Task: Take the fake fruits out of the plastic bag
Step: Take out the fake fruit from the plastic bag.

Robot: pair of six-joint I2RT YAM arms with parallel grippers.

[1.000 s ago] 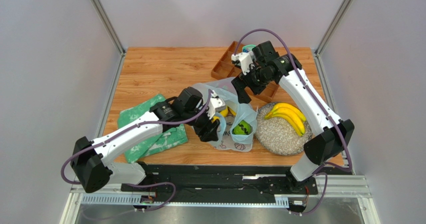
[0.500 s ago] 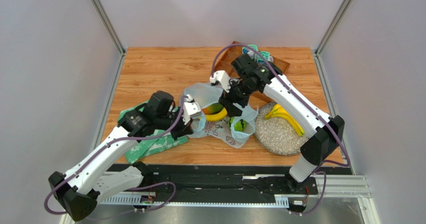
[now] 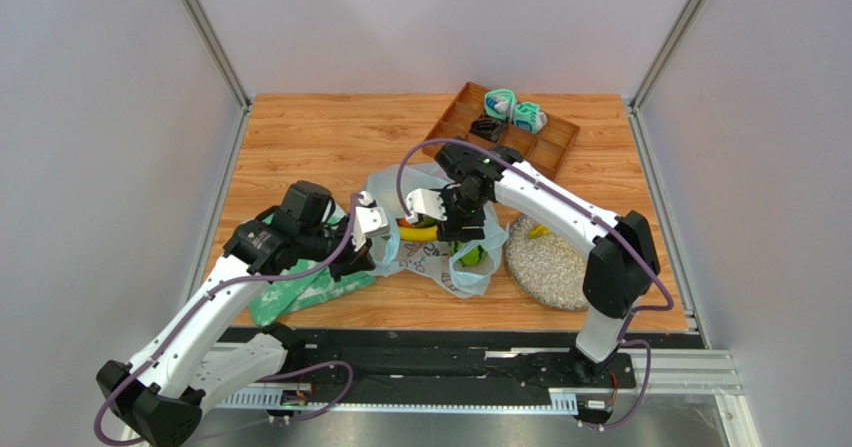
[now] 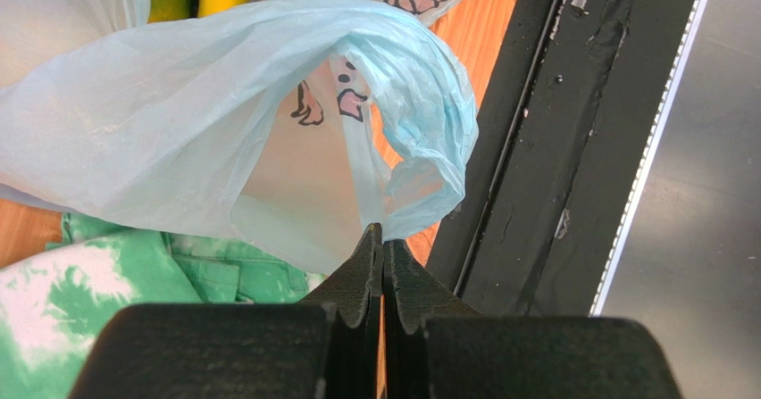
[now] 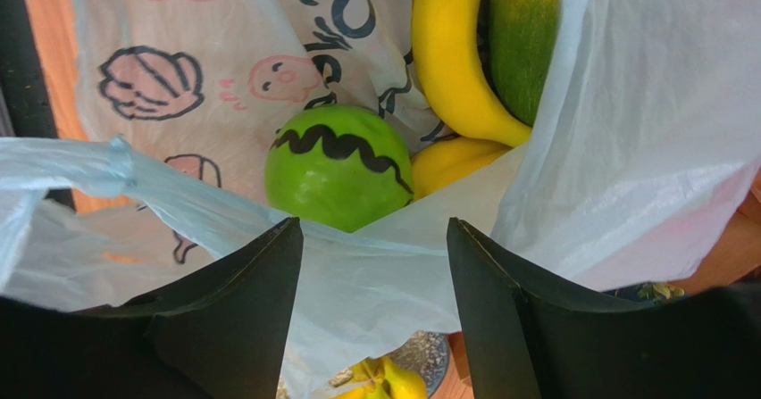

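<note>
Pinching a handle loop of the crinkly pale-blue plastic bag [image 4: 179, 122] mid-table with the left gripper [image 4: 382, 238], jaws pressed together on the film. Hovering at the bag's mouth with the right gripper [image 5: 375, 238], fingers spread and empty. Spotting a round green plastic fruit [image 5: 338, 178] and a yellow plastic banana [image 5: 451, 60] inside. Looks like mid-extraction. Next up, probably: dipping past the loose film, closing on the green fruit, then carrying it right to the speckled grey plate [image 3: 545, 267].

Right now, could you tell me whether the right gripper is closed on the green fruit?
No, the right gripper stands open, its fingers apart and short of the green fruit, which lies inside the plastic bag.
</note>
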